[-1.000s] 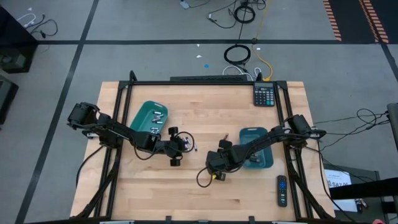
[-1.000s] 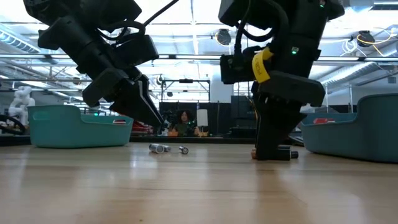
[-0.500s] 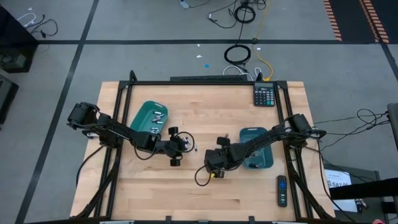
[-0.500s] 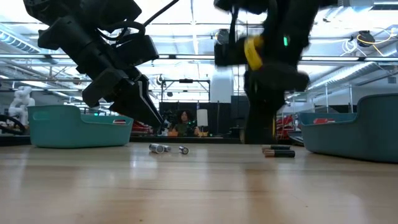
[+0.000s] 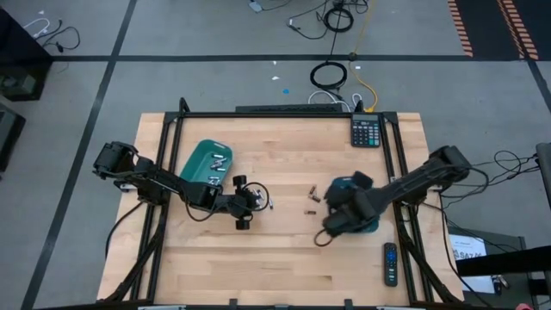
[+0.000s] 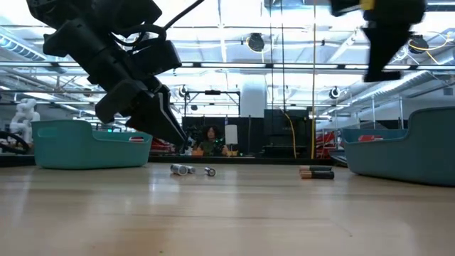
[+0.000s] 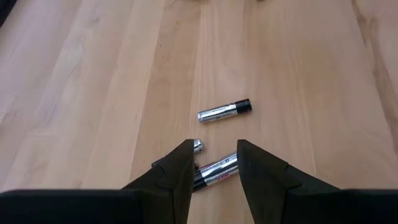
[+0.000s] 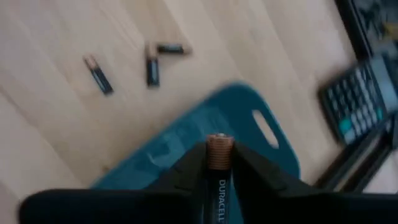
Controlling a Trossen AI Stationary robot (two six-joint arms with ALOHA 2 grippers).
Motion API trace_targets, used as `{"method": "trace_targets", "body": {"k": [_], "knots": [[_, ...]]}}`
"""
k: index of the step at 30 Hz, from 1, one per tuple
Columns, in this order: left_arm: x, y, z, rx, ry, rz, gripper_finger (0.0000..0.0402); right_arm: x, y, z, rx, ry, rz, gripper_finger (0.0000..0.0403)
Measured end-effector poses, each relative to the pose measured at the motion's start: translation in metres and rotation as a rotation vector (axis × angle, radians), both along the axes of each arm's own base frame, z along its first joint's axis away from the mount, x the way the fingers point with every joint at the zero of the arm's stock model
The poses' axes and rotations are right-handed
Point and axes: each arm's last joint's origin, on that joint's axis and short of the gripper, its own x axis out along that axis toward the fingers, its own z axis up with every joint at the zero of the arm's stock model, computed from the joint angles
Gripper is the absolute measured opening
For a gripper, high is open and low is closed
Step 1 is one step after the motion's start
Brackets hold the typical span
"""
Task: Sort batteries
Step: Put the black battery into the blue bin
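My right gripper (image 8: 219,163) is shut on a dark, copper-tipped battery and hangs above the right teal tray (image 8: 180,140), raised high in the low view (image 6: 387,39). From above it covers that tray (image 5: 368,226). Three dark batteries (image 8: 152,70) lie on the wood beside the tray (image 5: 311,201). My left gripper (image 7: 213,158) is open and hovers low at mid-table (image 5: 258,200), one finger on either side of a silver battery (image 7: 216,170). Two more silver batteries (image 7: 224,111) lie close by. The left teal tray (image 5: 207,162) holds several silver cells. My right gripper pinches the dark battery between its two fingers, with the battery lying along them. Its copper end (image 8: 219,144) sticks out past the fingertips. The battery is lifted clear, above the right tray.
A black calculator (image 5: 366,131) sits at the table's far right corner and a black remote (image 5: 390,263) near the right edge. Bare wood stretches along the near side of the table. A person shows far off in the room (image 6: 210,139).
My right gripper has risen from the table with the dark battery and swung toward the table's right, ending above the right tray. The dark batteries it stood over now lie uncovered on the wood.
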Motion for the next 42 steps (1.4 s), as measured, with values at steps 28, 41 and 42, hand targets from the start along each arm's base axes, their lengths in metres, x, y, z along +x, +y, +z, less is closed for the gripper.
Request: {"method": "trace_targets", "body": {"k": [28,41,42], "knots": [[0.000,0.000,0.001,0.010,-0.010,0.015,0.0132,0.091,-0.039,-0.080,0.272,-0.048,0.335,0.0151],[0.000,0.001,0.000,0.011,-0.003,0.015,0.0132,0.090,-0.044,-0.126,0.374,0.087,0.345,0.0133],[0.000,0.001,0.000,0.011,-0.004,0.015,0.0132,0.090,-0.044,-0.130,0.376,0.092,0.348,0.0124]]}}
